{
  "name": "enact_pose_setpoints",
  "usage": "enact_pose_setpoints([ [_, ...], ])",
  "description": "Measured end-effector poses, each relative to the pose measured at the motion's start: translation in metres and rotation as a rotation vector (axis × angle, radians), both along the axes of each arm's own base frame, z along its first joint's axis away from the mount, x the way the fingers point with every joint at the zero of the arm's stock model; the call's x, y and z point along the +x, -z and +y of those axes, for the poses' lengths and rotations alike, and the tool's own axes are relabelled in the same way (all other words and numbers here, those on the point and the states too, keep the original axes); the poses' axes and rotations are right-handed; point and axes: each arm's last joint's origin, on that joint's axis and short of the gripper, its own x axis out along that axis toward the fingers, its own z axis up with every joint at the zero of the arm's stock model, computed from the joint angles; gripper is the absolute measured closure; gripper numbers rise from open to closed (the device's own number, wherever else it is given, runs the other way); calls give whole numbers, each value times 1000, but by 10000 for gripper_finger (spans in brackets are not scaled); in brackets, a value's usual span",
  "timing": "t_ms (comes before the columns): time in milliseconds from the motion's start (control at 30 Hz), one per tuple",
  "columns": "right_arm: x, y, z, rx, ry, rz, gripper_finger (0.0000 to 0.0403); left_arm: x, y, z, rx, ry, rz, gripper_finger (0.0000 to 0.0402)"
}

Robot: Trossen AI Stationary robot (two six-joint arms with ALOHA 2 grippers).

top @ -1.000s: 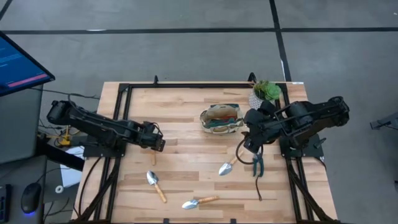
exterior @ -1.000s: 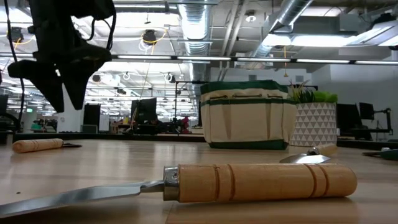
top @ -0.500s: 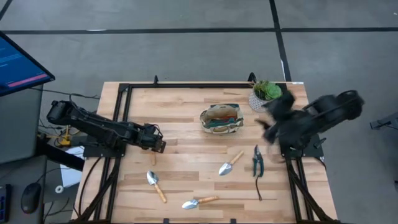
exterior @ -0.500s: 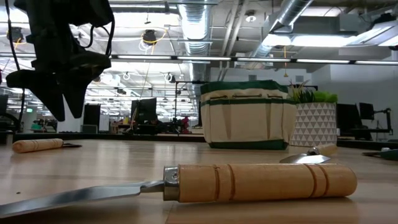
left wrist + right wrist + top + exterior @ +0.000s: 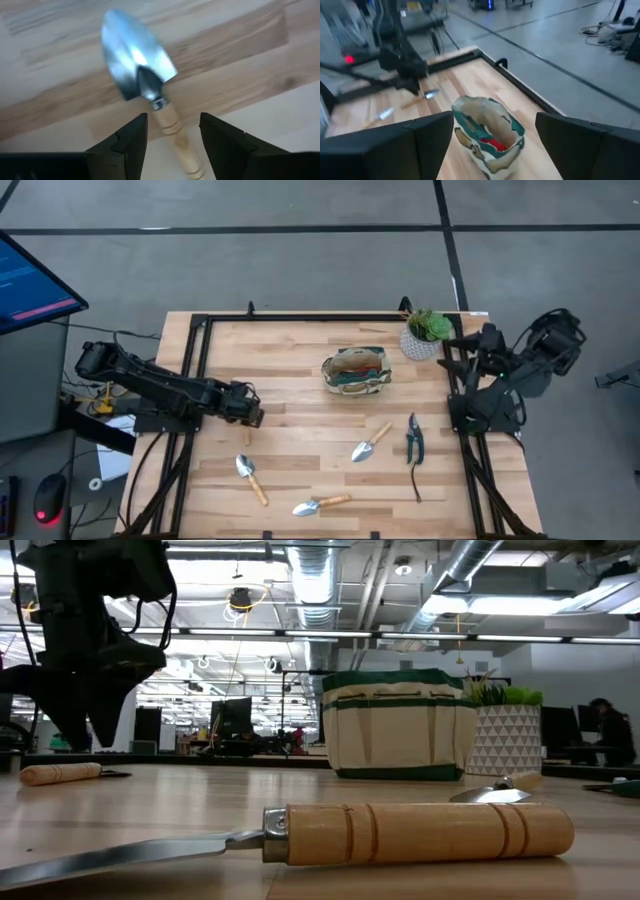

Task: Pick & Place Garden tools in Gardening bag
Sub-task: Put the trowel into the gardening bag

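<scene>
The left gripper (image 5: 252, 416) hangs above the left half of the table (image 5: 300, 380), its jaws spread and holding nothing. In its own wrist view the two dark fingers (image 5: 131, 137) stand apart on either side of a wooden handle, with the trowel (image 5: 142, 85) lying flat on the wood directly below them, silver blade pointing away from the gripper. The fingers straddle the handle but whether they touch it cannot be told. From above, this trowel (image 5: 250, 477) lies mostly hidden under the gripper. In the low view the gripper (image 5: 85, 730) shows as a dark shape clear of the tabletop.

A second trowel (image 5: 319, 504) lies farther toward the front edge and to the gripper's right. A third trowel (image 5: 370, 442) rests beyond that, near the pruning shears (image 5: 414, 440), both well apart from the left gripper.

The gardening bag (image 5: 355, 369) stands upright at the middle of the table, well to the right of the left gripper, mouth open. Something red shows inside the bag (image 5: 487, 132).

The right gripper (image 5: 462, 343) is raised off the table's right edge beside the potted plant (image 5: 425, 332), fingers (image 5: 432, 145) wide apart and empty, facing the bag.
</scene>
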Motion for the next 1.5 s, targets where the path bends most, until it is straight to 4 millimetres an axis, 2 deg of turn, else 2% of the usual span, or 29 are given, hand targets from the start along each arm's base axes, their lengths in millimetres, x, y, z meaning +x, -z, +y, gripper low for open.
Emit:
enact_pose_setpoints([
  [133,-9,27,-8,104,-5,-84,127,1,0,0,5,-3,-13,230],
  [300,-11,45,-10,154,-16,-130,127,4,7,1,20,-13,29,230],
  [533,-10,50,-9,167,-19,-138,127,15,24,0,5,-17,64,230],
  [767,-10,50,-9,165,-19,-137,127,18,32,-1,-28,-12,119,232],
  [900,-11,51,-9,158,-19,-131,127,17,34,-2,-33,-12,137,264],
  [1167,-11,53,-10,131,-20,-111,127,16,31,-2,-44,-4,121,381],
  [1333,-13,70,-13,85,-21,-67,127,14,23,-1,-27,-10,66,388],
  [1500,-21,93,-21,148,-14,-113,127,14,19,0,-8,-16,39,393],
])
